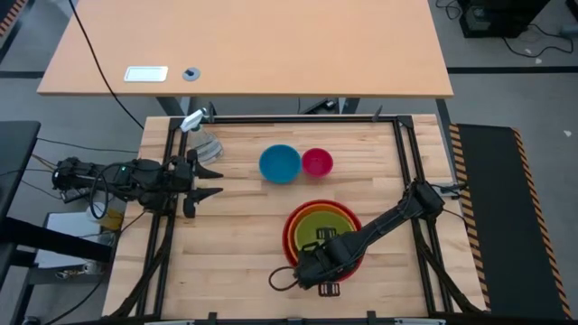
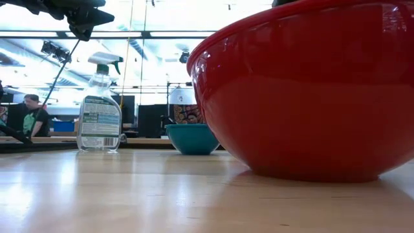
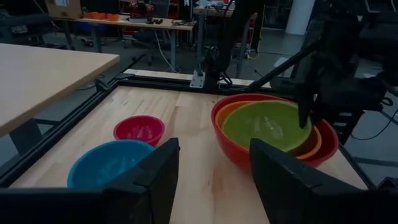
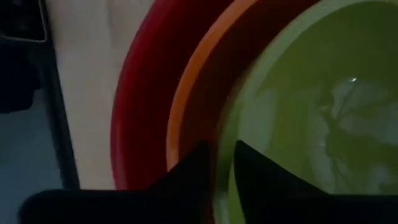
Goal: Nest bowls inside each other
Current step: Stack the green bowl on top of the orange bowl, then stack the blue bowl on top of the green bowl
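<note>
A lime green bowl (image 1: pixel 327 224) sits nested in an orange bowl (image 3: pixel 234 107), which sits in the big red bowl (image 1: pixel 290 236) near the table's front right. My right gripper (image 4: pixel 221 155) points down over the stack's near rim, slightly open, one finger inside the green bowl and one outside it. A blue bowl (image 1: pixel 280 163) and a small magenta-pink bowl (image 1: pixel 317 162) stand side by side on their bases farther back. My left gripper (image 1: pixel 219 181) waits open at the left edge, level, touching nothing. My right gripper stands astride the green bowl's near rim (image 4: pixel 227 163) from above, fingers pointing down. A thin gap shows beside the outer finger (image 4: pixel 198 163); whether either finger touches the rim, I cannot tell. The green bowl rests in the orange one.
A clear spray bottle (image 1: pixel 203 135) stands at the far left corner, behind my left gripper. Bare wood lies between the left arm and the bowls. A black frame (image 1: pixel 298 118) rims the table, with a second desk beyond it.
</note>
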`<move>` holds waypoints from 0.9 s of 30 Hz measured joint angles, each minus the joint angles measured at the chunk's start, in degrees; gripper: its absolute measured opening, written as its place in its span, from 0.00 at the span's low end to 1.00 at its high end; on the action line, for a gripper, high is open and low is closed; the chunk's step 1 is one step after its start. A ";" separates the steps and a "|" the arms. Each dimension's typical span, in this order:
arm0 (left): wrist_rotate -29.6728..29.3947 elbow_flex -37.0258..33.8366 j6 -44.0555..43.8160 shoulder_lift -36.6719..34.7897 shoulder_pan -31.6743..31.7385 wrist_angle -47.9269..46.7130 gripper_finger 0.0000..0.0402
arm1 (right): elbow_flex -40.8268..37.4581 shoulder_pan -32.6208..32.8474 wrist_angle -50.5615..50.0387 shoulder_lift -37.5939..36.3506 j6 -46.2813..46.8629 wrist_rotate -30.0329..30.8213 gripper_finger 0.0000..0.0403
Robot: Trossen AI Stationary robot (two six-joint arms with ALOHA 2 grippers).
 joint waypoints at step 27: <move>-0.01 0.00 -5.90 0.83 0.00 -0.05 0.49 | 10.03 -11.82 -7.09 -0.54 -14.91 19.71 0.39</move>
